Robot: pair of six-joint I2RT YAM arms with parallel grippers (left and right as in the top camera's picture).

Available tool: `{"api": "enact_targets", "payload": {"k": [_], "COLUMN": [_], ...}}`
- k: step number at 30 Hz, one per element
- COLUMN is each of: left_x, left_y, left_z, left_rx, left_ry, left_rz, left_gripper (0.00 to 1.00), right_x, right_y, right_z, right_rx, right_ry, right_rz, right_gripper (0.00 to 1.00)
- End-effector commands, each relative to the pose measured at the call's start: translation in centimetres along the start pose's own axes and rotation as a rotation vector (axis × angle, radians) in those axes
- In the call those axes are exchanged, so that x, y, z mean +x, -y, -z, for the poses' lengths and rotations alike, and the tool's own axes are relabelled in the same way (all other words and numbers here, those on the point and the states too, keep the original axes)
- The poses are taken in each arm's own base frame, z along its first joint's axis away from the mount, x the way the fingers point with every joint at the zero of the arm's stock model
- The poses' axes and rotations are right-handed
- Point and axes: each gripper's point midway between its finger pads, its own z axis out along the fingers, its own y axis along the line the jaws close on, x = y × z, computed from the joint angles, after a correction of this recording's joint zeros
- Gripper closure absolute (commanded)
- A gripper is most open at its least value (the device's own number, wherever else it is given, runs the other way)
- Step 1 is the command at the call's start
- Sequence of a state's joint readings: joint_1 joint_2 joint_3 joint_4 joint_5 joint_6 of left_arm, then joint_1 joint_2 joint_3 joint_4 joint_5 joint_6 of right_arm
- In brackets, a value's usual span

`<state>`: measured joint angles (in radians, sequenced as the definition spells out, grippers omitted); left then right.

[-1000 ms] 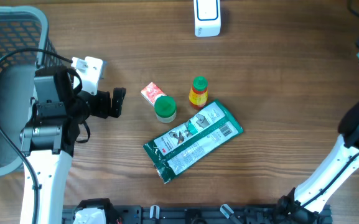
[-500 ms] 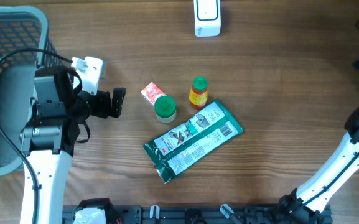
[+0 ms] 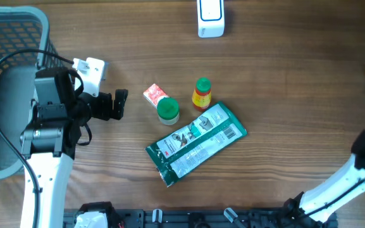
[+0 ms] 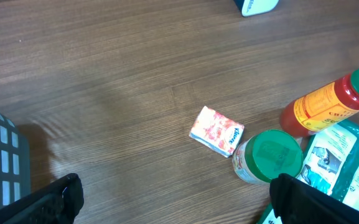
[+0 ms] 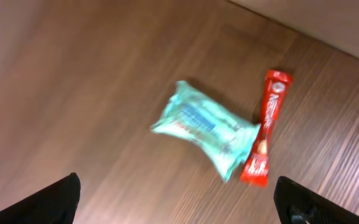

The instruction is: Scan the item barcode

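The right gripper (image 5: 180, 205) hangs above the teal pack (image 5: 204, 129) at the far right, jaws spread wide and empty (a red stick (image 5: 265, 137) touches the pack). The left gripper (image 3: 116, 104), level beside the basket (image 3: 5, 38), points at the jar (image 3: 167, 110), likewise wide and empty.

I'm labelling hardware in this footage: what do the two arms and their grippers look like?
Both arms have white tubular links, the left arm and right arm, joined by black housings. A black cable loops over the left arm, and a white block sits near its wrist. The left gripper and right gripper have black fingers.
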<state>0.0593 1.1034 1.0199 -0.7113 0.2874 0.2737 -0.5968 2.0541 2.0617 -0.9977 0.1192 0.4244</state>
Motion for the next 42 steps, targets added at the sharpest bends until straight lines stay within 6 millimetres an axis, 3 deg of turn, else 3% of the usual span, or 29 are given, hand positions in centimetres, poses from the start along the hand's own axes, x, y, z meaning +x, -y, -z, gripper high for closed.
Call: {"api": "enact_targets", "payload": {"k": [1, 7, 13, 21, 25, 31, 37, 42], "left_x": [0.2, 0.2, 0.2, 0.2, 0.2, 0.2, 0.2, 0.2], "left_y": [0.1, 0.1, 0.1, 0.1, 0.1, 0.1, 0.1, 0.1], "left_z": [-0.2, -0.2, -0.2, -0.2, -0.2, -0.2, -0.2, -0.2], "left_rx": [0.016, 0.016, 0.016, 0.016, 0.016, 0.016, 0.016, 0.016], "left_ry": [-0.004, -0.004, -0.004, -0.004, -0.004, -0.004, -0.004, -0.004], "left_rz": [0.015, 0.016, 0.016, 0.015, 0.016, 0.015, 0.016, 0.016], "left_gripper": [0.0, 0.0, 0.0, 0.0, 0.0, 0.0, 0.0, 0.0], "right_x": [1.6, 6.8, 16.0, 25.2, 28.9, 33.7, 37.4, 41.2], "right_y": [-3.5, -5.5, -10.4, -15.2, -17.2, -20.6, -21.7, -23.0], "right_z": [5.0, 9.9, 14.5, 20.7, 22.7, 24.0, 24.1, 22.3], "right_rx": [-0.131, -0.133, -0.277, -0.361, -0.374, -0.388, -0.297, -0.248], "right_ry": [-0.032, -0.165, -0.603, -0.903, -0.914, -0.721, -0.589, -0.559], "right_rz": [-0.06, -0.162, -0.272, -0.113, 0.024, 0.258, 0.309, 0.394], "right_gripper": [0.0, 0.0, 0.0, 0.0, 0.0, 0.0, 0.0, 0.0]}}
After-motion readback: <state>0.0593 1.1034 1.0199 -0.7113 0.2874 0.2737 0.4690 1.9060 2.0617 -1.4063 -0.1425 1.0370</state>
